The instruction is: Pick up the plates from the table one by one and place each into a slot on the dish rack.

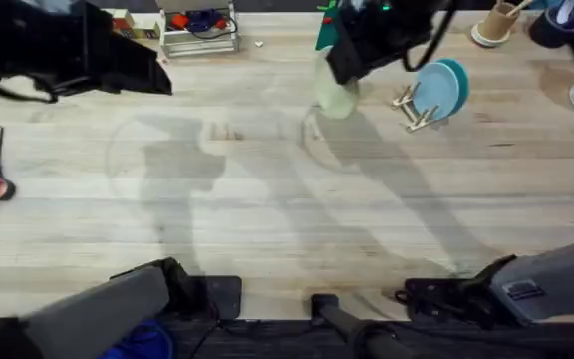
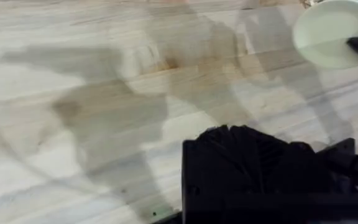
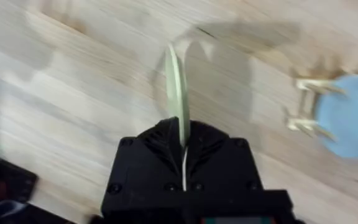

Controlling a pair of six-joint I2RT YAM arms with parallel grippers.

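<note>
So the right claw [image 3: 182, 134] is clamped on the edge of the cream-yellow plate [image 3: 177, 84], holding it on edge up off the wood surface [image 1: 267, 219], just left of the dish rack [image 1: 414, 108] in the overhead view. The rack has the light blue plate [image 1: 432, 90] and the teal plate [image 1: 458, 82] standing in its slots. The left claw [image 2: 253, 162] hangs over bare wood, and I can't tell if it's apart or together.
</note>
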